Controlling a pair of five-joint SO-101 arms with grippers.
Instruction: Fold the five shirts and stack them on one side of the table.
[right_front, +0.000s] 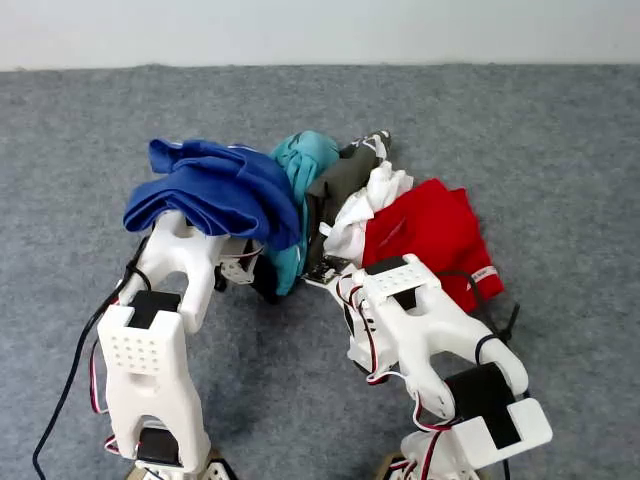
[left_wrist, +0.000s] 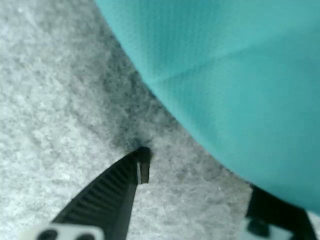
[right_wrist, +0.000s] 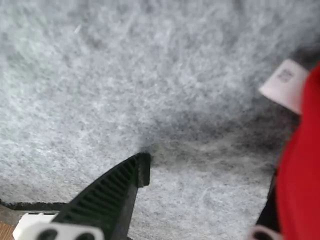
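Five shirts lie in a heap at the table's middle: blue (right_front: 215, 190), teal (right_front: 305, 165), dark grey (right_front: 345, 182), white (right_front: 368, 205) and red (right_front: 432, 235). The blue shirt drapes over my left arm (right_front: 160, 330). My left gripper (left_wrist: 200, 185) is open, low over the carpet at the teal shirt's (left_wrist: 235, 80) near edge. One of its fingers (left_wrist: 132, 172) is bare; the cloth overhangs the other. My right gripper (right_wrist: 205, 195) is open too, just above the carpet beside the red shirt (right_wrist: 300, 165), whose white label (right_wrist: 285, 82) sticks out. The red cloth partly covers one finger.
Grey carpet (right_front: 520, 130) covers the whole table, with open room on the far left, far right and behind the heap. A black cable (right_front: 65, 390) trails beside the left arm's base. The right arm (right_front: 420, 320) stands close to the red shirt.
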